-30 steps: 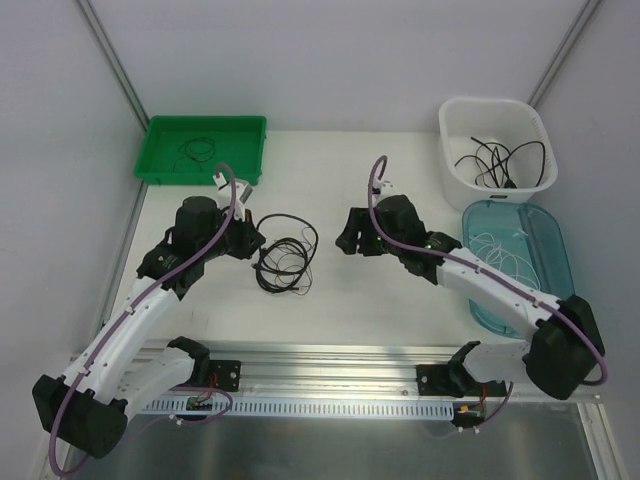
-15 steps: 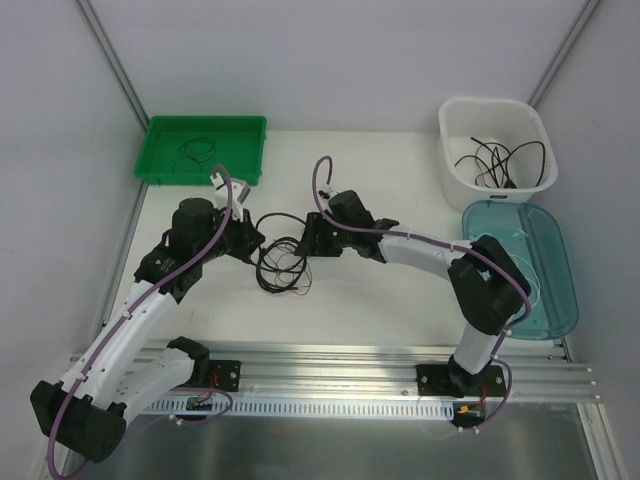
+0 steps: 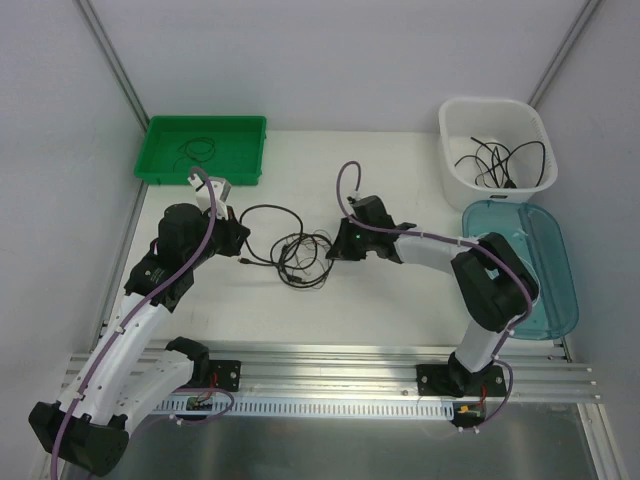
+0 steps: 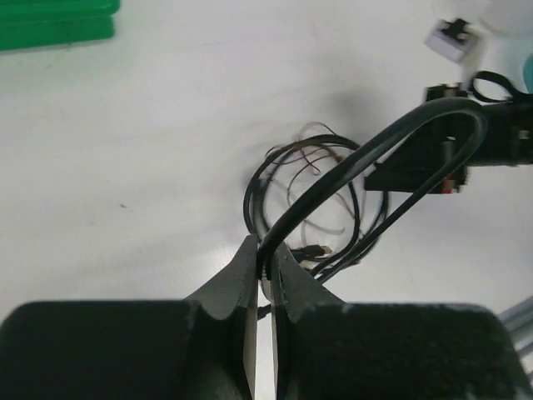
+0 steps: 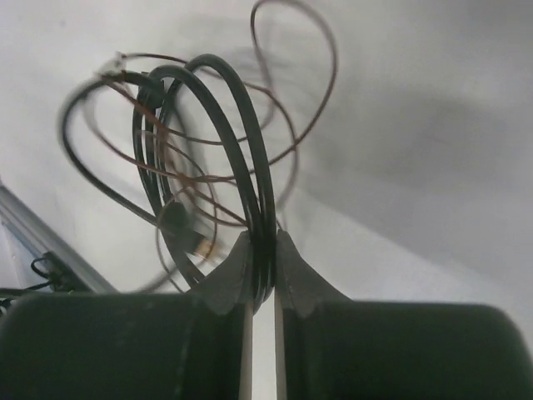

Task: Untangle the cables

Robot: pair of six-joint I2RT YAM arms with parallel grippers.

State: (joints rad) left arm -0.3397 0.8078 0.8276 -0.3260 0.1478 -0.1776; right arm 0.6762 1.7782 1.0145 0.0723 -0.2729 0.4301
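With the left claw [image 4: 265, 252] and the right claw [image 5: 264, 250] each clamped tight on a black strand, the cables [image 3: 298, 260] between them lie knotted, so the separating looks barely begun.

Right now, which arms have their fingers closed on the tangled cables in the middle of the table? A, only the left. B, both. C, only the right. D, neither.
B: the wrist views show the left fingers and the right fingers each pinched shut on black cable.
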